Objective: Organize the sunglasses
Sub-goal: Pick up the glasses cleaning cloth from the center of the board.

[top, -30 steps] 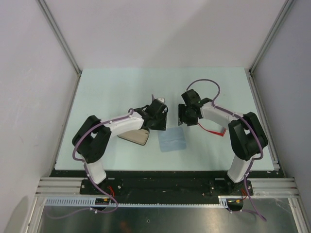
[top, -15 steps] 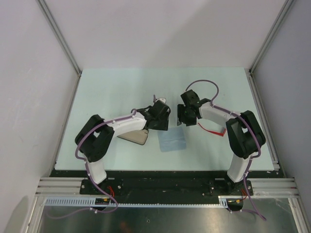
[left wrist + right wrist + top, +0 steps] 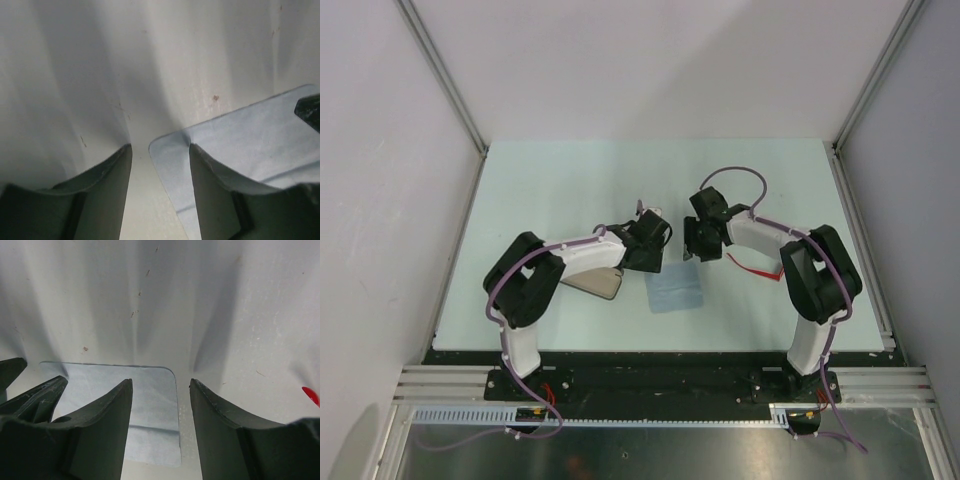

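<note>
Checking the left gripper [image 3: 160, 150]: how do its jaws stand?

Jaws apart, nothing held. A rounded corner of the cloth [image 3: 240, 150] lies in the gap. One finger [image 3: 215, 195] stands over the cloth, and a shadow runs from its tip. The other finger is over bare table [image 3: 75, 75].

Confirm the right gripper [image 3: 160, 385].

Jaws apart, nothing held. One finger [image 3: 95, 425] is over the cloth [image 3: 152, 415], the other over bare table [image 3: 225, 300]. The edge of the cloth runs between them. The left gripper's dark fingers [image 3: 30, 392] show at the far side of the cloth.

How do the two stand in the top view?

Left gripper [image 3: 655, 262] and right gripper [image 3: 692, 255] both point down at the far edge of the cloth [image 3: 675, 290], one at each far corner, near each other but apart.

Locate the sunglasses.

Sunglasses [image 3: 750, 265] lie on the table [image 3: 550, 180] just right of the cloth, partly under the right arm. Only part of the red frame shows. The right wrist view catches a red tip [image 3: 311, 396] at its edge. Neither gripper touches them.

Anything else?

Case [image 3: 603, 284], beige face showing, lies left of the cloth, partly under the left arm.
</note>
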Action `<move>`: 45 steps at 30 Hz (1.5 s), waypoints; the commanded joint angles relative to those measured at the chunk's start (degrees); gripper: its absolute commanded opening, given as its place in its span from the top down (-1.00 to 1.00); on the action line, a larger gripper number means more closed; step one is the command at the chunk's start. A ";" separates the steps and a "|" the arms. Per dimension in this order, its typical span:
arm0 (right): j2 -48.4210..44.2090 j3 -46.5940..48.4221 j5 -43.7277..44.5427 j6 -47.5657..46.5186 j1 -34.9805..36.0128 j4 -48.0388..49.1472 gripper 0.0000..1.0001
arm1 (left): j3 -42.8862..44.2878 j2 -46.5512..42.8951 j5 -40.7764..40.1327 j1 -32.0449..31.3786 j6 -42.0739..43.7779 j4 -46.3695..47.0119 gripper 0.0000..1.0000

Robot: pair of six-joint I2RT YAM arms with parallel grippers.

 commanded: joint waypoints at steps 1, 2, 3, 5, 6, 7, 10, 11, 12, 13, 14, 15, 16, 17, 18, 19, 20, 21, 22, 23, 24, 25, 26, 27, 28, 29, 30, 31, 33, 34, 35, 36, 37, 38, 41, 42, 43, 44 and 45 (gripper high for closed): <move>1.38 0.02 0.46 -0.09 0.71 1.25 -0.08 | 0.37 -0.25 -0.31 0.33 -0.79 -3.05 -0.12; 1.46 0.02 0.38 -0.09 0.80 1.25 -0.08 | 0.02 -0.52 -0.32 0.33 -1.05 -3.13 -0.12; 1.64 0.02 0.55 -0.18 0.98 1.25 -0.07 | 0.02 -0.52 -0.32 0.33 -1.06 -3.05 -0.12; 1.99 0.02 0.55 -0.27 1.33 1.43 -0.06 | 0.54 0.18 -0.05 0.33 -1.06 -3.05 -0.08; 2.17 0.02 0.81 -0.27 1.33 1.43 -0.05 | 0.81 0.62 0.30 0.33 -0.97 -3.13 -0.06; 2.43 0.02 0.73 -0.35 1.51 1.43 -0.05 | 1.07 0.80 1.08 0.33 -0.97 -3.05 0.02; 2.78 0.02 1.78 -0.18 1.68 1.25 -0.05 | 1.86 1.41 1.88 0.33 -1.06 -3.13 0.20; 2.87 0.02 1.95 -0.27 1.77 1.25 -0.04 | 1.78 1.41 2.14 0.33 -1.06 -3.05 0.23; 2.87 0.02 1.96 -0.44 1.69 1.25 -0.04 | 1.60 1.15 2.23 0.33 -1.14 -3.13 0.25; 2.96 0.02 1.96 -0.62 1.77 1.08 -0.03 | 1.43 0.98 2.32 0.33 -1.23 -3.13 0.30; 3.05 0.02 1.96 -0.62 1.69 0.99 -0.03 | 1.25 0.89 2.58 0.33 -1.32 -3.13 0.33; 3.13 0.02 1.96 -0.62 1.86 1.07 0.01 | 1.16 0.80 2.93 0.33 -1.32 -3.05 0.34; 3.14 0.02 1.96 -0.79 1.86 1.07 0.03 | 1.16 0.80 3.11 0.33 -1.41 -2.96 0.36; 3.31 0.02 1.96 -0.71 1.86 0.99 0.05 | 1.16 0.71 3.90 0.33 -1.41 -3.05 0.37; 3.40 0.02 1.96 -0.71 2.03 0.90 0.09 | 1.07 0.80 4.16 0.33 -1.49 -3.05 0.38; 3.40 0.02 1.96 -0.71 2.12 0.72 0.11 | 1.16 0.89 4.25 0.33 -1.49 -3.05 0.39; 3.31 0.02 1.96 -0.71 2.21 0.64 0.13 | 1.16 0.97 4.34 0.33 -1.32 -2.96 0.39; 3.31 0.02 1.96 -0.71 2.39 0.64 0.16 | 1.16 1.06 4.26 0.33 -1.41 -2.96 0.40; 3.31 0.02 1.96 -0.79 2.39 0.64 0.17 | 1.25 1.24 4.25 0.33 -1.41 -2.96 0.42; 3.31 0.02 1.96 -0.79 2.56 0.64 0.23 | 1.42 1.24 4.43 0.33 -1.32 -3.05 0.44; 3.31 0.02 1.96 -0.71 2.65 0.55 0.26 | 1.34 1.33 4.52 0.33 -1.32 -3.05 0.45; 3.31 0.02 1.96 -0.79 2.65 0.55 0.29 | 1.42 1.41 4.61 0.41 -1.32 -2.96 0.46; 3.31 0.02 1.96 -0.71 2.65 0.63 0.34 | 1.42 1.50 4.61 0.33 -1.32 -3.05 0.47; 3.22 0.02 1.96 -0.79 2.65 0.81 0.37 | 1.51 1.59 4.78 0.33 -1.41 -3.05 0.48; 3.22 0.02 1.96 -0.79 2.65 0.81 0.40 | 1.51 1.50 4.96 0.33 -1.41 -3.05 0.49; 3.22 0.02 1.96 -0.79 2.65 0.90 0.42 | 1.60 1.68 5.22 0.33 -1.32 -2.96 0.52; 3.31 0.02 1.96 -0.79 2.56 0.90 0.43 | 1.77 1.77 5.40 0.33 -1.23 -3.05 0.54; 3.31 0.02 1.96 -0.71 2.74 0.90 0.43 | 1.78 1.94 5.75 0.33 -1.14 -3.05 0.56; 3.31 0.02 1.96 -0.79 2.65 0.81 0.44 | 1.95 2.29 5.92 0.33 -1.14 -3.05 0.57; 3.31 0.02 1.96 -0.88 2.56 0.81 0.44 | 1.95 2.29 5.92 0.33 -1.14 -3.05 0.58; 3.40 0.02 1.96 -0.97 2.74 0.90 0.45 | 2.04 2.29 5.92 0.33 -1.14 -3.05 0.58; 3.40 0.02 1.96 -0.88 2.65 0.99 0.46 | 2.04 2.55 5.92 0.33 -1.23 -3.05 0.58; 3.31 0.02 1.96 -0.88 2.65 0.90 0.46 | 2.04 2.64 5.92 0.33 -1.14 -3.05 0.58; 3.31 0.02 1.96 -1.06 2.65 0.90 0.47 | 2.13 2.73 6.01 0.33 -1.23 -3.05 0.58; 3.40 0.02 1.96 -1.06 2.65 1.07 0.48 | 1.87 2.65 5.58 0.33 -1.23 -2.96 0.67; 3.31 0.02 1.96 -1.06 2.74 0.90 0.49 | 1.86 2.56 5.49 0.33 -1.32 -2.96 0.73; 3.31 0.02 1.96 -1.06 2.74 0.90 0.49 | 1.69 2.30 5.31 0.33 -1.32 -3.05 0.75; 3.22 0.02 1.96 -1.06 2.74 0.99 0.51 | 1.78 2.29 5.14 0.33 -1.32 -3.05 0.78; 3.14 0.02 1.96 -1.23 2.74 0.99 0.53 | 1.78 2.21 5.05 0.33 -1.23 -2.96 0.85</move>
